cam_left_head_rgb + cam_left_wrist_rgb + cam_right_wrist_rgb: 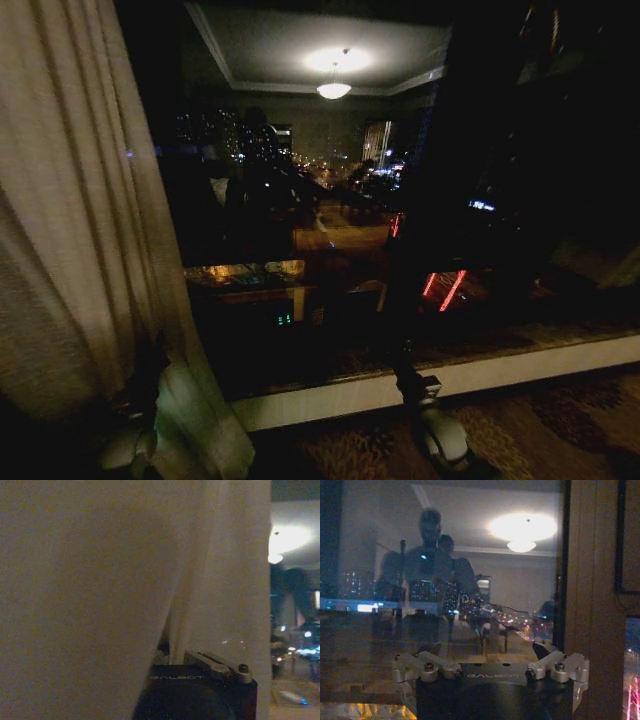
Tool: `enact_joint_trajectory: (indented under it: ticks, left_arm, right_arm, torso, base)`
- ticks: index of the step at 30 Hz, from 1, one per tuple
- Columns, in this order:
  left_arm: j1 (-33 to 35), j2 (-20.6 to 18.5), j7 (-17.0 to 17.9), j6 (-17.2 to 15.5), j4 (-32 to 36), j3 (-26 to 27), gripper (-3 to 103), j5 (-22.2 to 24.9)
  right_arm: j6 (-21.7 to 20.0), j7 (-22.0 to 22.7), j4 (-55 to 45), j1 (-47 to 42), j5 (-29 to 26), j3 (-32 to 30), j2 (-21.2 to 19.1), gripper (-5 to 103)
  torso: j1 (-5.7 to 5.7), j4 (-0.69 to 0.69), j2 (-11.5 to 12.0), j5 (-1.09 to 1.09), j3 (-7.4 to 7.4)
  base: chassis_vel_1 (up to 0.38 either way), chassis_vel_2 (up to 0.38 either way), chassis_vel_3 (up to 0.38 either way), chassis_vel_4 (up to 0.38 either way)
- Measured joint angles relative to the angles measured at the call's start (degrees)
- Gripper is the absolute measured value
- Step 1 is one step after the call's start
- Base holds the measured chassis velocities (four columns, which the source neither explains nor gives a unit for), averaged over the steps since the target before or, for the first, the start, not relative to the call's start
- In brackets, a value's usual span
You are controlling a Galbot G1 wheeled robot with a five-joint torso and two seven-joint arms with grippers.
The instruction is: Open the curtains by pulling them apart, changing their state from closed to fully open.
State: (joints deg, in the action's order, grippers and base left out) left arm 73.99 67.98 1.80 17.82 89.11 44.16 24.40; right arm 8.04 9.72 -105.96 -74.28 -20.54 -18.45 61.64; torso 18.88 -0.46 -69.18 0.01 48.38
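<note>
Cream, loosely woven curtain (70, 220) hangs in soft pleats at the left of the window (330, 230), bunched low around the left pincer (135, 440), which is clamped on its folds. Left wrist view puts cloth right against the camera. Right pincer (492, 672) is spread wide, facing dark reflective glass.

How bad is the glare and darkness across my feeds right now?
Head view: very dim; the ceiling lamp's reflection glares in the window glass, and the curtain is one of the few lit surfaces. Left wrist view: soft, curtain fabric pressed close. Right wrist view: room reflections overlay the night city beyond the right gripper.
</note>
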Motion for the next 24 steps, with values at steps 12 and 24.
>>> enact_joint_trajectory:
  ticks: [12, 24]
  left_arm:
    - [-1.0, -7.2, 1.5, 0.9, -8.9, 11.4, 1, 2.7]
    - [-9.3, -19.2, 1.7, 4.0, -31.8, 19.3, 1, 3.5]
  right_arm:
    - [0.0, 0.0, 0.0, 0.0, 0.0, 0.0, 0.0, 100]
    - [0.0, 0.0, 0.0, 0.0, 0.0, 0.0, 0.0, 100]
  torso:
    - [0.00, 0.01, 0.0, -0.05, 0.00]
    - [0.00, 0.01, 0.0, -0.04, 0.00]
  base:
    - [0.000, 0.000, 0.000, 0.000]
    - [0.000, 0.000, 0.000, 0.000]
